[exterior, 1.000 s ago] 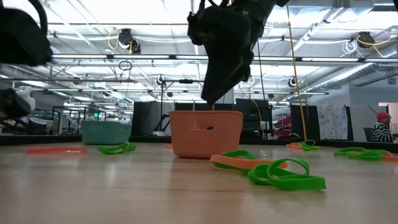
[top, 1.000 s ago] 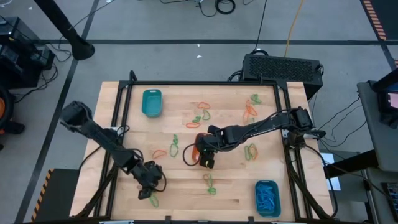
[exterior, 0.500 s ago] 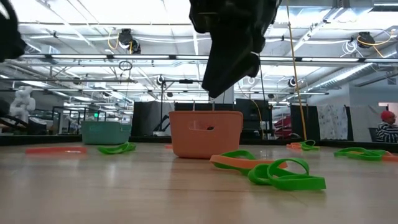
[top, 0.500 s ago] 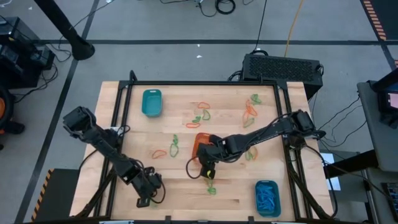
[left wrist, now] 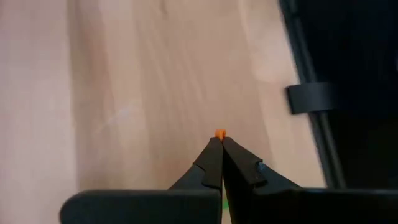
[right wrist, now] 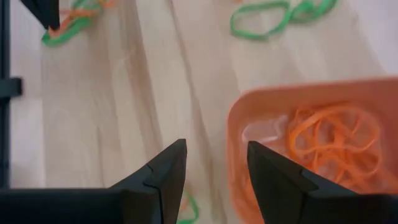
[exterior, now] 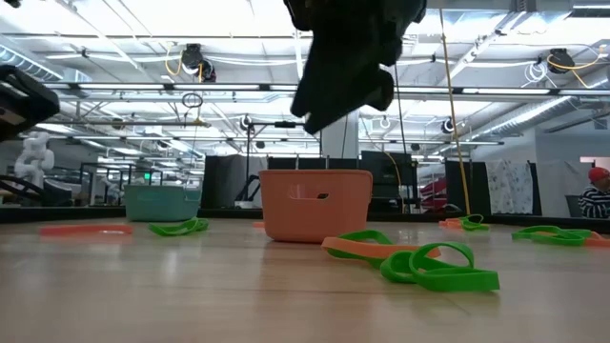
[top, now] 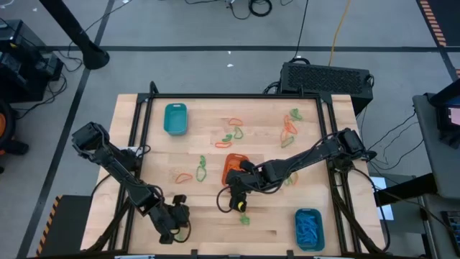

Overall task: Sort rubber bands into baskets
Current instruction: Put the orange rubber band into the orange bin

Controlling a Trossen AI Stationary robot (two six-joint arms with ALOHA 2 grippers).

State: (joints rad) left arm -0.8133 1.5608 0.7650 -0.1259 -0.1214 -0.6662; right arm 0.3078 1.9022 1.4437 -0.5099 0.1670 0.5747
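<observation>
Wooden table (top: 208, 223) with three baskets (top: 175, 119) and scattered green and orange rubber bands (top: 201, 167).

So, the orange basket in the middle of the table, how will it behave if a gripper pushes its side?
The orange basket looks like thin plastic holding only thin orange rubber bands, so it is probably light. It stands free on the smooth wooden table, so a push would likely slide it. Its walls are low and its base wide, so tipping seems unlikely.
</observation>
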